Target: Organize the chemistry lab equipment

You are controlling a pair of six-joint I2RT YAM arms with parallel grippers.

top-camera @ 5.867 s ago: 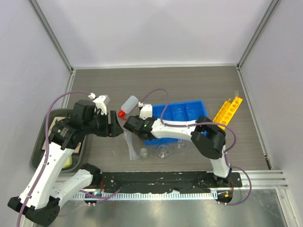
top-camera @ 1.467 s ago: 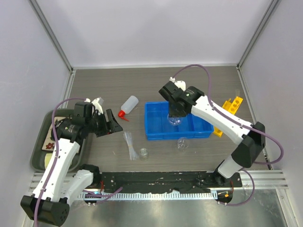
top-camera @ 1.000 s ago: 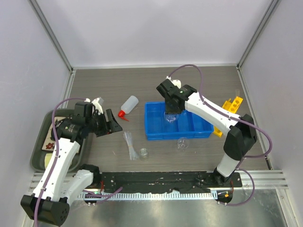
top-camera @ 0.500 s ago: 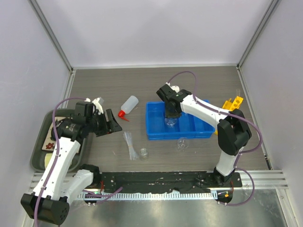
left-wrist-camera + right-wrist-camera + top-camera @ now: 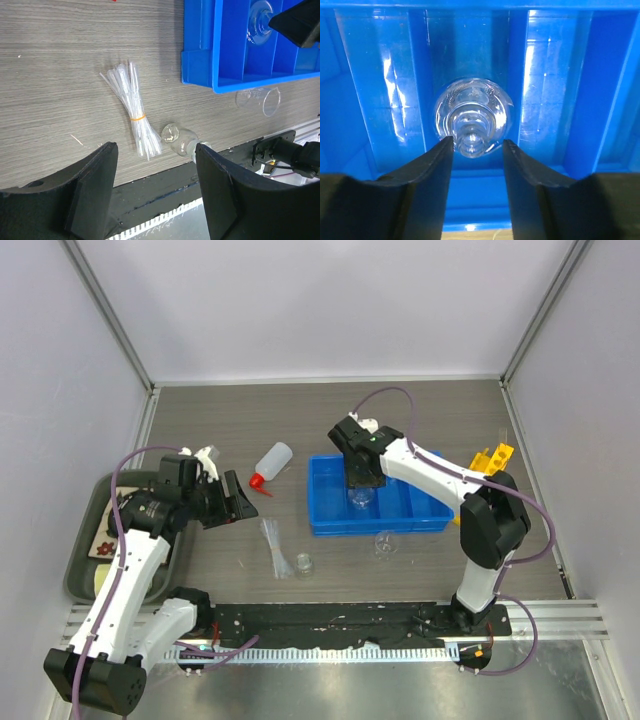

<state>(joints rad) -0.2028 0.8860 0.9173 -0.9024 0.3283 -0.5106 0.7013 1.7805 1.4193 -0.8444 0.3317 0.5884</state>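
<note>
The right arm reaches over the blue bin [image 5: 322, 524]. Its hand [image 5: 474, 142] straddles the neck of a glass flask [image 5: 472, 112] standing in one compartment, though I cannot tell whether it grips. The left hand [image 5: 155, 146] hovers wide open and empty above the worktop [image 5: 60, 60].

Nothing legible here tbh. The card [image 5: 107, 542] in the dark green tray [image 5: 78, 585] on the counter has some reddish marks, but they're way too small to read from the top view. Can't make out any print on the white squeeze bottle [image 5: 274, 458] either.
</note>
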